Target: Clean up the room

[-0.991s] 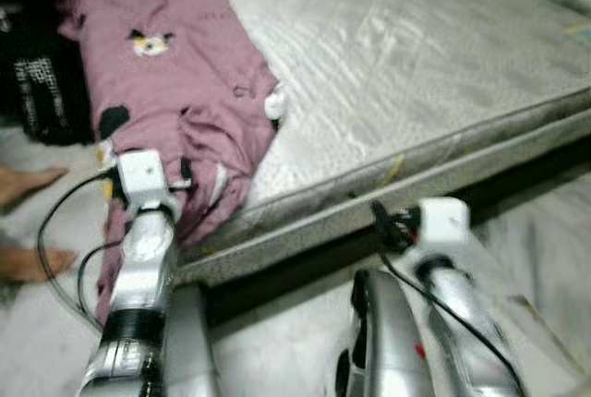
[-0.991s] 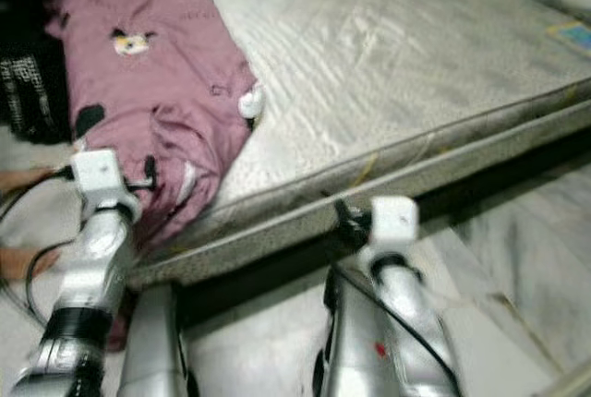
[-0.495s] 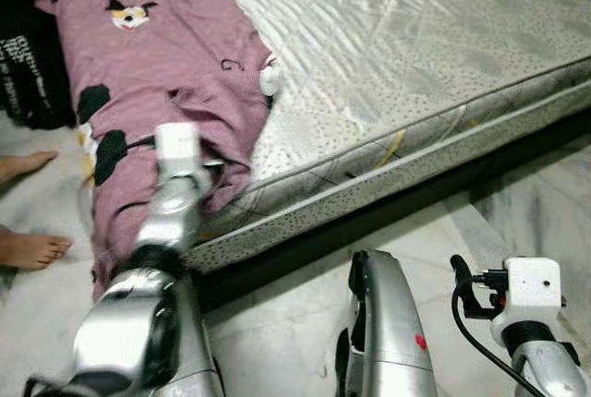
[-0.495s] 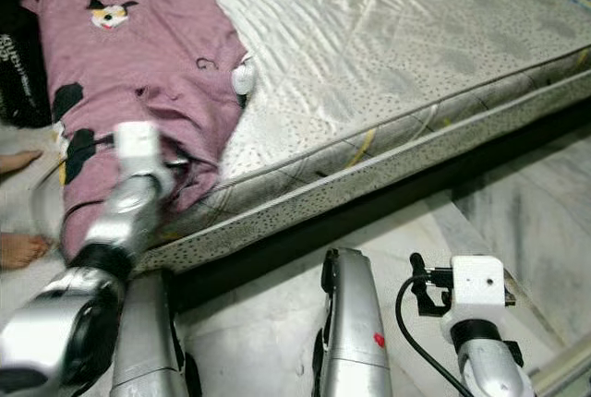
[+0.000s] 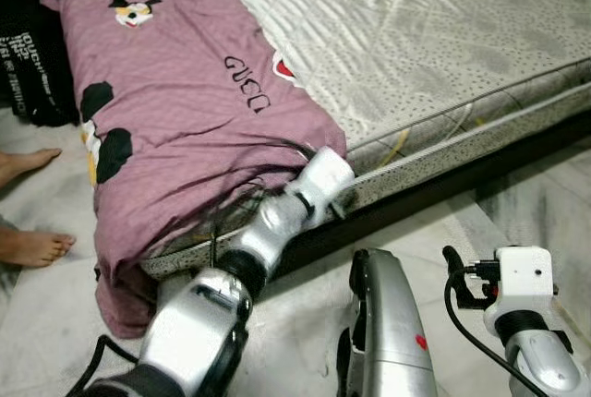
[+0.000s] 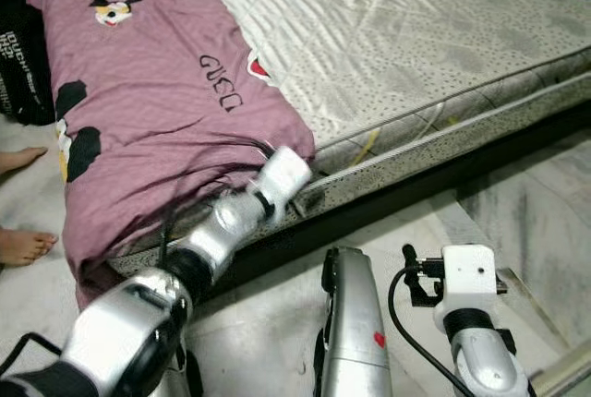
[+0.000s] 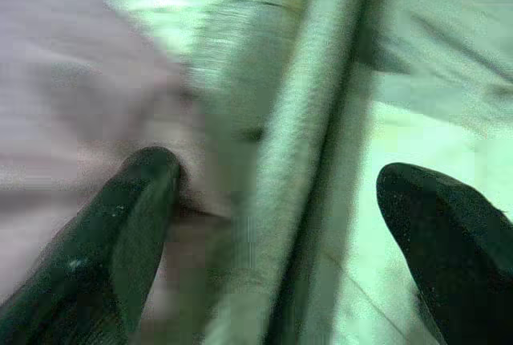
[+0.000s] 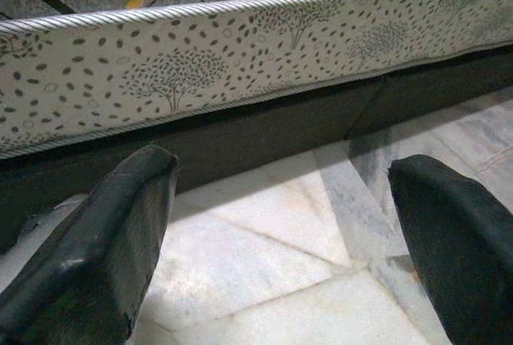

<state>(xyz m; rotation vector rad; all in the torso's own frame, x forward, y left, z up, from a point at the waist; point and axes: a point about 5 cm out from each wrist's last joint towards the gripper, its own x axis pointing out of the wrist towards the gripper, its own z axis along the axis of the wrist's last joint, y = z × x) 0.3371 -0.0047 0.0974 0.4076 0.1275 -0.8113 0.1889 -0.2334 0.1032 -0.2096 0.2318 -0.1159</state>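
Your left gripper point(image 7: 264, 233) sits at the lower middle of the head views, right at the near edge of the mattress point(image 5: 434, 37) where the purple bedsheet point(image 5: 175, 120) ends. The wrist view shows its two black fingers point(image 7: 132, 225) spread wide, one against the purple fabric and the other out over the floor, so nothing is pinched. That placement makes sense if you mean to catch the sheet's corner, since the cloth folds over the mattress edge just there. The sheet covers the left part of the mattress and spills down the side toward the marble floor point(image 5: 305, 323) at lower left, close to a person's bare feet point(image 5: 32, 247). Your right gripper point(image 8: 280, 225) hangs low at the lower right, fingers apart, facing the mattress's patterned side and the dark gap beneath, holding nothing and seemingly parked clear of the work. Whether the sheet is being spread or gathered, this moment doesn't settle.
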